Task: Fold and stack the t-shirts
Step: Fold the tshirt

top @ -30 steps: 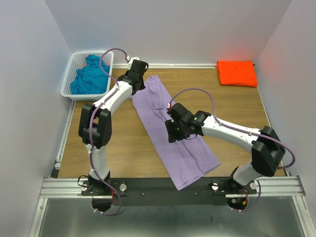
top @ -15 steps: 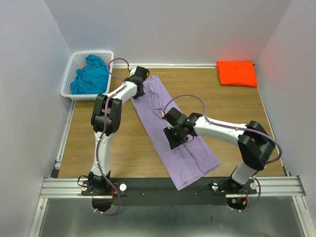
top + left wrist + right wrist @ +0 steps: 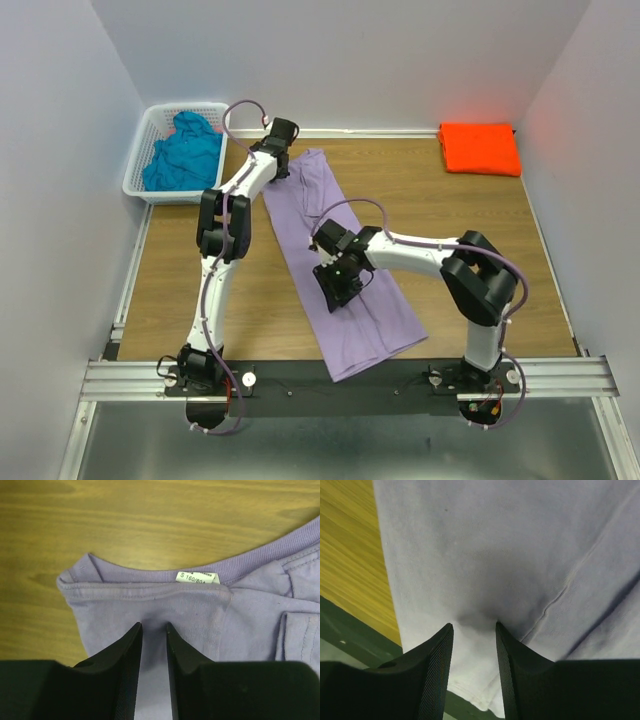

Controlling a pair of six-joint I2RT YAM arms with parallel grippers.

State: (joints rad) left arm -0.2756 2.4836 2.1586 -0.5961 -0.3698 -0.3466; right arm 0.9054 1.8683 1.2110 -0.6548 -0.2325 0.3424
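Note:
The lavender t-shirt (image 3: 350, 270), folded into a long strip, lies diagonally across the wooden table. My left gripper (image 3: 285, 168) is part open at its collar end, with fabric between the fingers just behind the size tag (image 3: 197, 577) in the left wrist view (image 3: 154, 625). My right gripper (image 3: 335, 288) is opening at the strip's middle near its left edge, with cloth bunched between the fingers in the right wrist view (image 3: 474, 625). The orange t-shirt (image 3: 480, 147) lies folded at the back right. The teal t-shirt (image 3: 185, 150) lies crumpled in the basket.
The white lattice basket (image 3: 135, 186) stands at the back left corner. The black and metal rail (image 3: 340, 380) runs along the table's near edge, and the shirt's hem reaches it. Walls close in the left, back and right sides.
The right gripper has moved left with the lavender shirt. Its lower end has slid left along the table, and the strip now lies steeper.

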